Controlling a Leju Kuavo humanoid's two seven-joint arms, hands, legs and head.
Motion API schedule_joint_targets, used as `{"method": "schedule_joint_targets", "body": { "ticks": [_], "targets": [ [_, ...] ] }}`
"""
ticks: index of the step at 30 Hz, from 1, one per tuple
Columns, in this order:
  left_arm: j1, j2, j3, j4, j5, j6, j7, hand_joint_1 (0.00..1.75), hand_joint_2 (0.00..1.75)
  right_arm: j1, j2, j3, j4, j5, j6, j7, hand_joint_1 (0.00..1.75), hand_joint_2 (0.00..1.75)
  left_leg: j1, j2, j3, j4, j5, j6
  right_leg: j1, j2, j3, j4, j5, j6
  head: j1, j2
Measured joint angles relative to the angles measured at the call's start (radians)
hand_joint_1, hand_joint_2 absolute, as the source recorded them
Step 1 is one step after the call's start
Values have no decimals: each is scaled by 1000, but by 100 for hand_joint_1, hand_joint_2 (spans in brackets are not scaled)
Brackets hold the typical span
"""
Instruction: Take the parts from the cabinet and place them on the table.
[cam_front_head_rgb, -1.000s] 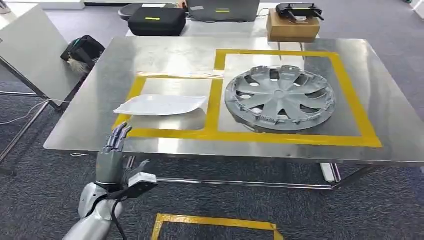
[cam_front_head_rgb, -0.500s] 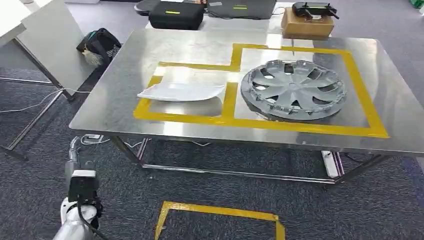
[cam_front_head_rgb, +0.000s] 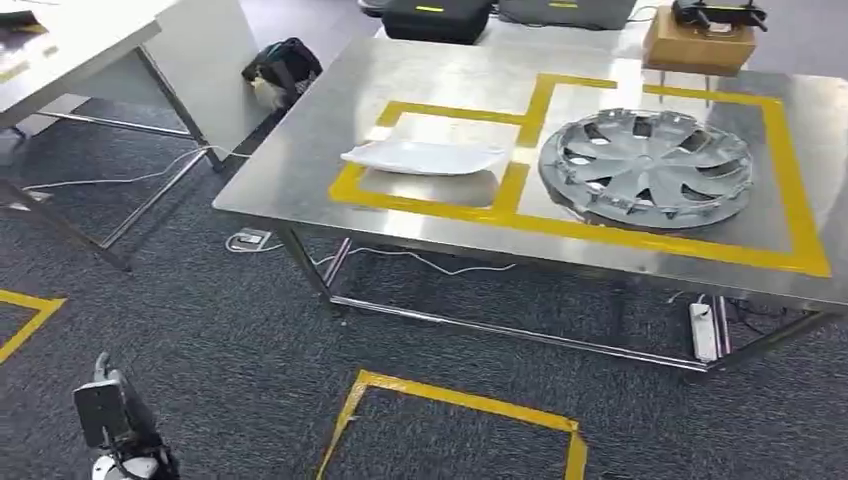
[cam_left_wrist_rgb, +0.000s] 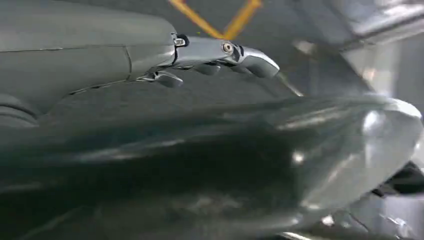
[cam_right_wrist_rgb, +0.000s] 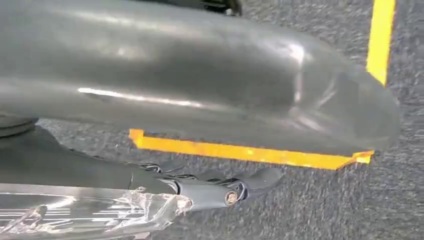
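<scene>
A white curved panel (cam_front_head_rgb: 425, 157) lies in the left yellow-taped box on the steel table (cam_front_head_rgb: 300, 160). In the right taped box a grey wheel cover (cam_front_head_rgb: 645, 165) lies flat. My left forearm (cam_front_head_rgb: 110, 415) hangs low at the bottom left, well away from the table. In the left wrist view my left hand (cam_left_wrist_rgb: 215, 55) has its fingers stretched out over the carpet and holds nothing. My right hand (cam_right_wrist_rgb: 200, 192) also hangs over the carpet with straight fingers. A crinkled clear film (cam_right_wrist_rgb: 100, 212) shows beside it; whether they touch is unclear.
A second table (cam_front_head_rgb: 70, 40) stands at the left, with a black bag (cam_front_head_rgb: 285, 65) on the floor between the tables. A cardboard box (cam_front_head_rgb: 698, 45) and a black case (cam_front_head_rgb: 435, 20) sit behind. Yellow floor tape (cam_front_head_rgb: 450, 400) and a power strip (cam_front_head_rgb: 703, 330) lie near the table.
The whole view has swung left, so the table now sits up and to the right. My left arm dropped from the table's front edge and hangs down.
</scene>
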Motion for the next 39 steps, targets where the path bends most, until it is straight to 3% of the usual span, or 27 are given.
{"method": "schedule_joint_targets", "body": {
  "ticks": [1,2,4,5,6,7,9,10,12,14,15,16,18,20,21,22,24,25,26,28,29,31,32,35,36,37,39],
  "targets": [
    [-7,3,13,24,5,-15,0,0,0,0,0,-9,-1,-5,7,-7,0,0,-10,3,22,-55,-10,10,1,-16,-4,5,5,6,1,0],
    [-8,3,29,47,9,-25,0,0,0,-3,0,-17,-1,-9,12,-10,0,0,-11,-3,14,-63,-15,26,3,-28,-6,5,15,16,2,0],
    [-6,12,61,105,29,-54,0,0,0,-11,0,-32,-5,-29,34,-28,0,0,-16,-25,2,-61,-9,37,-3,-48,-5,0,26,28,3,0],
    [-8,17,84,155,45,-73,0,0,0,-13,0,-44,-7,-42,51,-44,0,0,-11,-35,0,-68,1,52,-7,-43,-14,2,16,35,1,0],
    [-8,16,101,181,48,-80,0,0,0,-15,0,-52,-8,-48,55,-58,0,0,-11,-40,-10,-67,7,60,-9,12,-25,25,-22,39,5,0],
    [-8,21,116,203,46,-78,0,0,0,-14,0,-59,-10,-52,52,-81,0,0,-12,-50,-19,-67,16,68,-9,49,-41,90,-84,39,7,0],
    [-16,23,132,254,33,-73,0,0,0,-12,0,-72,-16,-52,30,-112,0,0,-17,-76,-40,-65,34,78,-7,80,-89,253,-171,37,8,0],
    [-14,22,138,273,29,-71,0,0,0,-14,0,-77,-18,-52,16,-125,0,0,-20,-88,-51,-63,42,79,-4,87,-100,307,-190,35,9,0],
    [-5,21,150,302,23,-68,0,0,0,-18,0,-85,-18,-52,7,-135,0,0,-22,-111,-73,-58,56,77,2,90,-58,273,-160,27,9,0],
    [-10,21,159,332,21,-71,0,0,0,-19,0,-88,-24,-51,5,-148,0,0,-21,-144,-94,-51,71,72,1,113,62,88,-92,18,9,0],
    [-15,23,163,353,21,-83,0,0,0,-23,0,-89,-25,-49,8,-158,0,0,-19,-156,-102,-48,79,66,-3,163,109,2,-106,12,8,0],
    [-16,25,169,369,19,-91,2,0,0,-26,1,-90,-25,-45,10,-166,0,0,-22,-165,-109,-48,88,60,-4,174,125,-6,-98,14,5,0],
    [-15,26,179,408,9,-116,17,0,0,-28,2,-94,-25,-35,9,-174,0,0,-17,-183,-114,-50,106,48,2,163,105,-1,-91,11,8,0],
    [-4,31,196,446,17,-159,64,0,0,-30,6,-95,-26,-31,-1,-174,0,0,-16,-199,-125,-55,121,34,-3,136,93,-5,-72,-8,9,0],
    [3,27,208,464,31,-191,85,0,0,-35,6,-98,-28,-31,2,-176,0,0,-17,-144,-136,-37,80,34,-3,122,91,-7,-61,-18,5,0],
    [7,26,218,476,36,-213,101,0,0,-36,6,-101,-29,-31,11,-179,0,0,-15,-113,-154,11,15,31,-2,113,77,-8,-51,-28,-3,0],
    [7,17,231,497,32,-227,107,0,0,-33,6,-112,-32,-39,35,-187,0,0,-11,-89,-197,168,-106,20,0,79,49,-8,-28,-28,-5,0],
    [7,16,235,504,26,-230,108,0,0,-33,6,-116,-33,-43,42,-189,0,0,-8,-87,-211,239,-129,14,1,61,35,-7,-19,-27,-6,0],
    [7,15,236,510,11,-229,107,0,0,-33,6,-121,-34,-43,51,-193,0,0,-4,-86,-209,281,-113,8,1,43,20,-7,-11,-24,-7,0],
    [7,15,237,518,-21,-221,99,0,0,-36,6,-127,-41,-43,63,-198,0,0,5,-80,-152,244,-30,0,0,11,-4,-7,7,-15,-7,0],
    [6,14,236,520,-43,-211,90,0,0,-38,6,-131,-43,-43,67,-199,0,0,8,-64,-94,175,-2,-4,-1,-4,-14,-6,15,-9,-6,0],
    [-4,8,228,521,-78,-199,77,0,0,-37,7,-137,-51,-43,70,-200,0,0,11,16,62,-4,-28,-7,2,-24,-22,0,25,6,-10,0],
    [-14,8,224,521,-90,-193,72,0,0,-39,8,-138,-51,-42,70,-200,0,0,2,12,89,-76,-60,10,2,-41,-30,11,32,15,-6,0],
    [-4,7,221,528,-108,-188,64,0,0,-43,11,-145,-54,-37,68,-200,0,0,-13,-19,59,-73,-47,49,-15,-78,-33,6,59,37,-7,0],
    [5,8,219,530,-113,-187,61,0,0,-42,13,-145,-54,-35,67,-200,0,0,-12,-26,55,-74,-39,61,-23,-29,-46,16,40,45,-6,0],
    [6,11,218,530,-116,-184,58,0,0,-39,13,-147,-55,-33,64,-200,0,0,-12,-34,48,-74,-32,72,-22,33,-58,61,-7,44,-5,0],
    [-3,8,213,530,-127,-184,53,0,0,-31,13,-152,-55,-30,63,-200,0,0,-17,-63,31,-73,-16,84,-14,80,-117,227,-99,41,-5,0]
  ]
}}
